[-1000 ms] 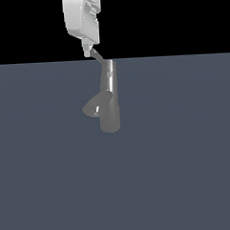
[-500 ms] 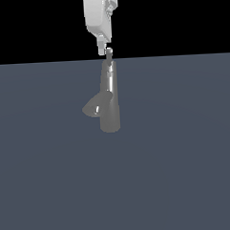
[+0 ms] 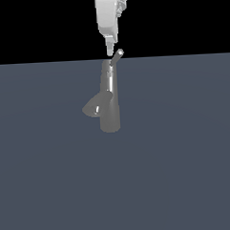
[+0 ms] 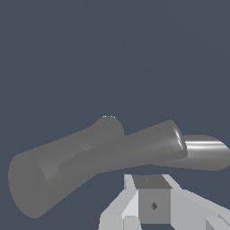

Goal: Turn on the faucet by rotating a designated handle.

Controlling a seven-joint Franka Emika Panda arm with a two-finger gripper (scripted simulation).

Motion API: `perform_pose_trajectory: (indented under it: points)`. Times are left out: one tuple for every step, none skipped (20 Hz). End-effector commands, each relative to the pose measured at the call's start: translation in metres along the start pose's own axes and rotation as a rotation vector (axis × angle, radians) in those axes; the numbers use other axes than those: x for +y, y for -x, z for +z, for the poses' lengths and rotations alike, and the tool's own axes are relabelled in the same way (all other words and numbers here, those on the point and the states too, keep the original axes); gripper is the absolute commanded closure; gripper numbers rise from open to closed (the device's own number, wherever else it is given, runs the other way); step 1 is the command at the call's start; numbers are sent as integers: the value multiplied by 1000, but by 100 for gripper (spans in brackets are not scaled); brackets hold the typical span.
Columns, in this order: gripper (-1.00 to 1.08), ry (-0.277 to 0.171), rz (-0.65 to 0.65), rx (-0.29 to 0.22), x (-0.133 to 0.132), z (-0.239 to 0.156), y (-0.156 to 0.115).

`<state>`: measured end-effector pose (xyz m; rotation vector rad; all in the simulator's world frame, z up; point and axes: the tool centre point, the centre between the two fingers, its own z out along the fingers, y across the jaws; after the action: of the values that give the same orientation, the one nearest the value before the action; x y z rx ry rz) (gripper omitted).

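- The grey shiny metal faucet [image 3: 109,105], an upright cylinder column with a short cone-shaped spout [image 3: 93,106] angling out of its side, stands on the flat slate-blue floor [image 3: 186,170], toward that floor's far edge and about midway between its side edges in the exterior view.
- The thin flat grey metal handle [image 3: 116,57] projects from the column's top, slanting up toward the exterior view's right, on the opposite side from the spout.
- The white robot gripper [image 3: 109,51] hangs fingers-down over the column's top, its tip just beside the handle on the exterior view's left, very near or perhaps just touching; I cannot tell which.
- From these 2 views I cannot tell whether the fingers are apart or together; nothing appears to be held between them.
- In the wrist view the column [image 4: 112,152] lies lengthwise ahead of the gripper body [image 4: 152,202], with the dull grey handle [image 4: 204,150] lying across in front of it.
- Judged step: pushing the handle round the column's axis.
- To do it well, I would keep the fingertip low on the lever, near its outer end for leverage, and sweep in an arc centred on the column, not a straight line.
- The risk is the finger riding over the slanted lever and slipping off, so hold the height constant.
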<state>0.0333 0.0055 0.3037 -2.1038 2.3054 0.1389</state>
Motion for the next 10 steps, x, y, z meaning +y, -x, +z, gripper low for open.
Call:
perform_pose_trajectory:
  points:
    - [108,4,23,5,-8,6,-23]
    - [108,4,25,5,-10,7,-28]
    - [108,4,27,5,-13,8,-32]
    - [108,5,29,6,-15,9,-37]
    - [108,5,30,6,-18,10,-41]
    - [108,5,32,6,-20,11,-45]
    - [108,5,33,6,-22,12,-49]
    - [108,6,35,7,-24,13,-53]
    - [108,6,37,7,-27,14,-57]
    - [108,6,38,7,-29,15,-62]
